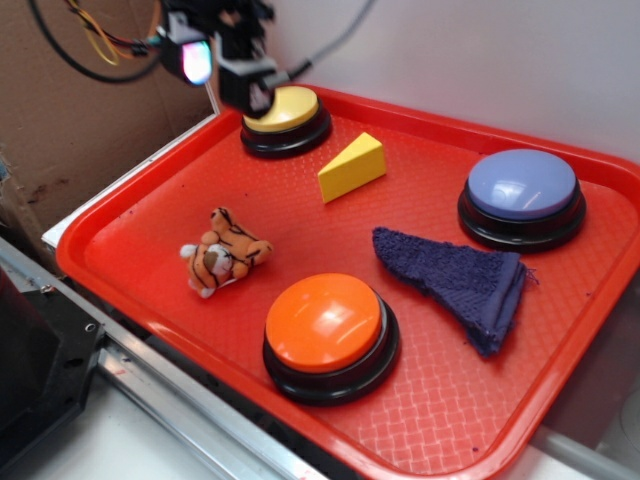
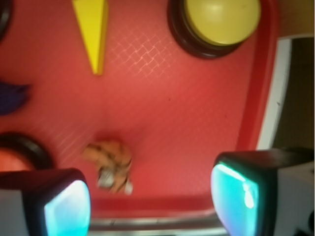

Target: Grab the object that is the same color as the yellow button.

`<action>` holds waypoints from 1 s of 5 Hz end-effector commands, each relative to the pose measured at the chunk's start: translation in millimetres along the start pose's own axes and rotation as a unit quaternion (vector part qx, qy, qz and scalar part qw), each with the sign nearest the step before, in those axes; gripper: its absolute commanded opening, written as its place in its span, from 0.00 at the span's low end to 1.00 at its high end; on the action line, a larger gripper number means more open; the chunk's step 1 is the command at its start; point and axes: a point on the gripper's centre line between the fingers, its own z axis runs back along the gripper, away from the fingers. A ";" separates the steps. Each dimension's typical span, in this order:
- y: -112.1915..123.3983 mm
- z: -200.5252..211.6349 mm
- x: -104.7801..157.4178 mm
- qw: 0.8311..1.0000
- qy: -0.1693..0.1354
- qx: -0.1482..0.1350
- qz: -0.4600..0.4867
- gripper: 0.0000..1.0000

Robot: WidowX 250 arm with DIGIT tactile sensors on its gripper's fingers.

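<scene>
Nearest your exterior camera stands the orange button (image 1: 328,330), a domed orange top on a black base, at the near edge of the red tray (image 1: 150,290).

Your target, the yellow wedge (image 1: 352,167), lies flat on the tray floor toward the far side, just beside the yellow button (image 1: 285,118) and apart from it. In the wrist view you see the wedge at the upper left, its tip pointing down the picture, nothing touching it.

You will find the yellow button, a yellow dome on a black base, in the far left corner of the tray. A lavender-blue button (image 1: 522,196) sits at the far right. A folded dark blue cloth (image 1: 458,282) lies between that one and the orange button. A small tiger plush (image 1: 224,254) lies on the left side of the tray, well apart from the wedge.

Your gripper (image 2: 147,201) hangs above the tray near the yellow button, fingers (image 2: 66,204) spread wide with nothing between them. In the exterior view it partly covers the yellow button's far left rim.

You can read no brand, label or writing on any item.
</scene>
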 end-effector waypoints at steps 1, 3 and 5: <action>-2.8 -36.2 26.7 0.999 -0.032 -0.005 -0.029 1.00; -13.6 -21.3 62.7 0.995 -0.065 -0.040 -0.063 1.00; -19.6 -28.0 78.8 0.997 -0.054 -0.037 -0.045 1.00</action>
